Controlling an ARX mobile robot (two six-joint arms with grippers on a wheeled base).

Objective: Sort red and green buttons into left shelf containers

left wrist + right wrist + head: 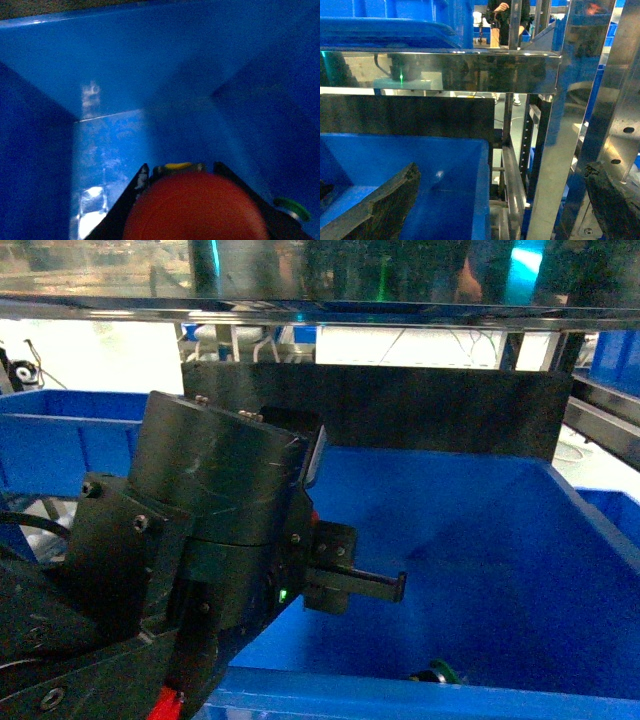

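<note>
Two buttons show in the left wrist view: the red button (195, 207) sits pinched between the dark fingers (125, 207) of the left gripper (192, 200) inside the blue bin (115, 75), its domed red cap filling the bottom of the view, while the green button (292, 207) lies on the bin floor just beside and to the right of that gripper. In the head view the green button (440, 673) rests near the bin's front wall, below the left gripper (385, 587), showing a green cap on a dark body. The right gripper (495, 210) hangs with its fingers spread wide beside the shelf frame (560, 125), holding nothing.
</note>
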